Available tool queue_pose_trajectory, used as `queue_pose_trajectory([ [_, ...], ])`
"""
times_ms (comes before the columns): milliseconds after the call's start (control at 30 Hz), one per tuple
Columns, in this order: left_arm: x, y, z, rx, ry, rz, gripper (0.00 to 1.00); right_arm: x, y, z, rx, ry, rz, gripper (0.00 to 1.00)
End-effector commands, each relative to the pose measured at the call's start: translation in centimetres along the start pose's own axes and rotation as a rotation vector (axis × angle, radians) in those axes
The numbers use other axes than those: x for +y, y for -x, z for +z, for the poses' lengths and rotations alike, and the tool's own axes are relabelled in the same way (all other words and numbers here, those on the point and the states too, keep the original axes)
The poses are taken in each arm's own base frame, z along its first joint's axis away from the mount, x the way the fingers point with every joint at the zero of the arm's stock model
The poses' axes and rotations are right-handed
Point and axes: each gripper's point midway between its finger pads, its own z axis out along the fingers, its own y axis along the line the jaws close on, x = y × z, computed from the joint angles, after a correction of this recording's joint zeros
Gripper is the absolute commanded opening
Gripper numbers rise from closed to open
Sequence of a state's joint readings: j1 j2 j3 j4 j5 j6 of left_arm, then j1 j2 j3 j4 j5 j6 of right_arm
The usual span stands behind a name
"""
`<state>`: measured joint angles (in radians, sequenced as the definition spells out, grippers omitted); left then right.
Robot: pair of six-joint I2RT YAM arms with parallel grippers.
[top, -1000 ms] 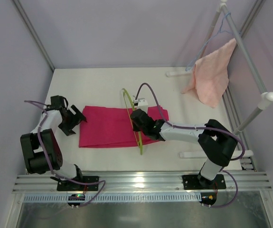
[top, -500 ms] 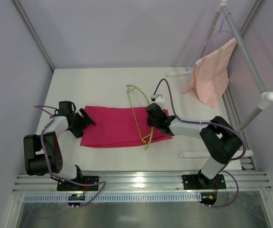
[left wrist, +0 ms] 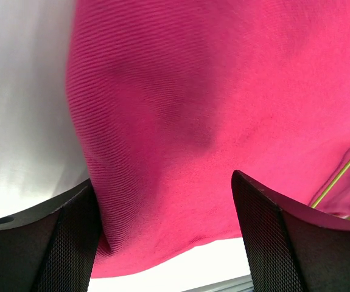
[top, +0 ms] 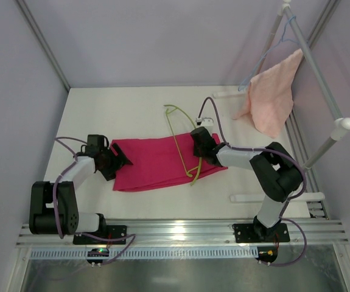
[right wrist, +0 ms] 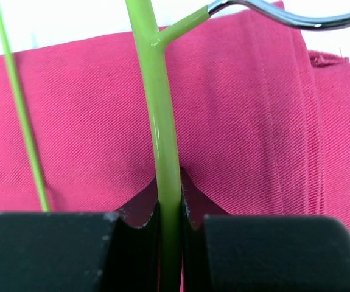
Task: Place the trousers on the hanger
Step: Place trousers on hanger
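Note:
The magenta trousers [top: 156, 163] lie folded flat across the middle of the table. The lime-green hanger [top: 182, 143] lies over their right part, with its far end on bare table. My right gripper [top: 200, 145] is shut on the hanger's bar [right wrist: 156, 91] just below the metal hook [right wrist: 272, 13], over the trousers [right wrist: 241, 121]. My left gripper [top: 115, 163] is at the trousers' left end. Its jaws stand wide apart [left wrist: 162, 182] with the cloth [left wrist: 223, 73] bunched between them. A bit of the hanger [left wrist: 340, 176] shows at the right edge.
A salmon towel [top: 272, 97] and a light-blue wire hanger [top: 266, 55] hang on the white rack rail [top: 321, 79] at the back right. The rack's white feet [top: 223, 94] [top: 254, 197] lie on the table. A metal rail [top: 175, 231] runs along the front edge.
My left gripper has moved right and shoved the trousers' left end along with it. My right gripper has drawn the hanger back and to the right, now over the trousers' right part.

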<state>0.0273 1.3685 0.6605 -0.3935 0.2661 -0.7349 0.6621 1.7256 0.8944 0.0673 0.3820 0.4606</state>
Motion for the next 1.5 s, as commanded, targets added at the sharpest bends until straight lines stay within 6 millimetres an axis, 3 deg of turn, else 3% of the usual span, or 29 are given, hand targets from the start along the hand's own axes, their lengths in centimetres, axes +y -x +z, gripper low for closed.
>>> queue_pose_trajectory([
  [0,-1.6,-1.4,0.4,-0.005,-0.023,0.041,0.80,-0.7,3.3,1.9,-0.072,-0.032,-0.012,0.04],
  [133,-1.1,-1.3,0.2,-0.003,0.023,0.049,0.82,-0.3,4.5,1.3,-0.086,-0.010,-0.025,0.04],
  [200,-1.5,-0.3,-0.6,-0.052,0.027,0.052,0.84,0.2,5.3,-0.4,-0.091,0.025,0.010,0.04],
  [400,0.6,2.4,-3.0,-0.205,0.181,0.078,0.88,4.6,5.9,-5.7,-0.119,0.203,0.036,0.04],
  [533,1.0,1.8,-2.4,-0.156,0.176,0.070,0.91,7.1,5.3,-7.2,-0.101,0.274,0.048,0.09],
  [600,1.0,1.4,-1.8,-0.133,0.145,0.052,0.91,7.4,4.9,-7.4,-0.097,0.254,0.051,0.09],
  [733,1.0,0.1,-1.3,-0.099,0.079,0.022,0.89,5.9,3.9,-7.3,-0.078,0.180,0.047,0.09],
  [867,0.3,0.6,-2.5,-0.131,0.051,0.045,0.89,5.6,3.9,-7.5,-0.075,0.168,0.034,0.12],
  [933,-0.4,0.9,-3.3,-0.150,0.029,0.052,0.89,6.2,3.6,-7.7,-0.058,0.202,0.030,0.18],
  [1133,-1.6,1.0,-4.4,-0.153,-0.019,0.061,0.89,7.6,1.6,-7.6,-0.001,0.302,0.058,0.22],
  [1167,-1.7,1.0,-4.5,-0.156,-0.023,0.062,0.89,8.3,2.3,-7.7,-0.025,0.335,0.078,0.23],
  [1333,-1.0,0.5,-4.2,-0.145,-0.009,0.063,0.89,8.7,1.3,-7.3,-0.003,0.364,0.091,0.23],
  [1467,-0.4,0.5,-3.7,-0.145,0.015,0.062,0.89,9.1,2.1,-7.6,-0.036,0.390,0.110,0.23],
])
